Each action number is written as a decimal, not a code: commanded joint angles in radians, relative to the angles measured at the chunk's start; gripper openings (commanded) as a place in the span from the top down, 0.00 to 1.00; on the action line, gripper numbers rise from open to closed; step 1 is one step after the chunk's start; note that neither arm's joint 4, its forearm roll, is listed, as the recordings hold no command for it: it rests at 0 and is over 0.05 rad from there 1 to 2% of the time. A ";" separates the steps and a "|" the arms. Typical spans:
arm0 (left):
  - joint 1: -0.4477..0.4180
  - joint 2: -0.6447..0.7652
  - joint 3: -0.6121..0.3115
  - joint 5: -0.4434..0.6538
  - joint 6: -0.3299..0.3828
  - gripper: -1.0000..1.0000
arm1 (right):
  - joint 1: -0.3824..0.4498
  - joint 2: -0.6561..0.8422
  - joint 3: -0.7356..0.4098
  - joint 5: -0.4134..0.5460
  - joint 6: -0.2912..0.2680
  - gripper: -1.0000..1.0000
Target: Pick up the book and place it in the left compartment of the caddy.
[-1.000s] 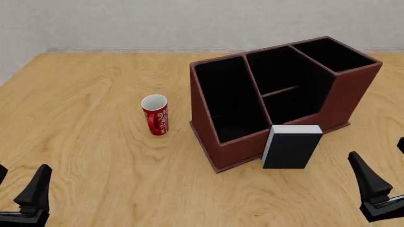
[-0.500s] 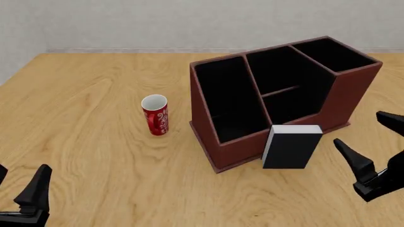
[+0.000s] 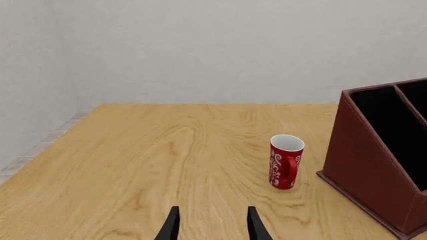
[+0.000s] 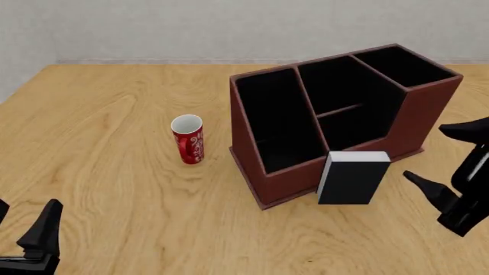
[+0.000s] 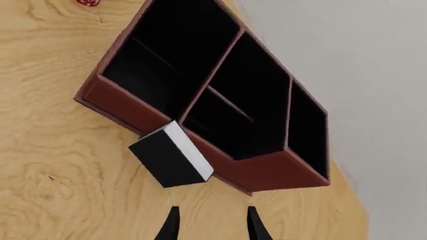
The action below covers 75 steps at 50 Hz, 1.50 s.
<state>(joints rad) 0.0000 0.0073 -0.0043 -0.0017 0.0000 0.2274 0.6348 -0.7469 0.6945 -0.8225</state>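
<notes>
Book stands upright against the caddy front wall, at 9 o'clock from the spread, empty right end effector; stiff, light, slick-looking covers, so pinching across its thin faces seems best.

Only extra stuff here is a red mug with white swirly patterns, standing upright on the wooden desk. It's white inside and its handle shows in the left wrist view. It sits well ahead of the left hand and a bit to its right, and far off to the left of the right hand. Behind the desk there's a plain grey wall.
</notes>
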 commanded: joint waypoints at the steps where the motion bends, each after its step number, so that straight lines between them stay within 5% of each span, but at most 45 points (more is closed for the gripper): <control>1: 0.000 0.000 0.000 0.000 0.000 0.00 | 0.030 0.091 -0.103 0.138 -0.104 0.00; 14: 0.000 0.000 0.000 0.000 0.000 0.00 | 0.044 0.185 -0.211 0.250 -0.172 0.00; 32: 0.000 0.000 0.000 0.000 0.000 0.00 | 0.060 0.343 -0.354 0.320 -0.182 0.00; 75: 0.000 0.000 0.000 0.000 0.000 0.00 | 0.057 0.604 -0.354 0.234 -0.286 0.00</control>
<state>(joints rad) 0.0000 0.0073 -0.0043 -0.0017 0.0000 0.2930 1.1911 -1.1058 0.9514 -1.0856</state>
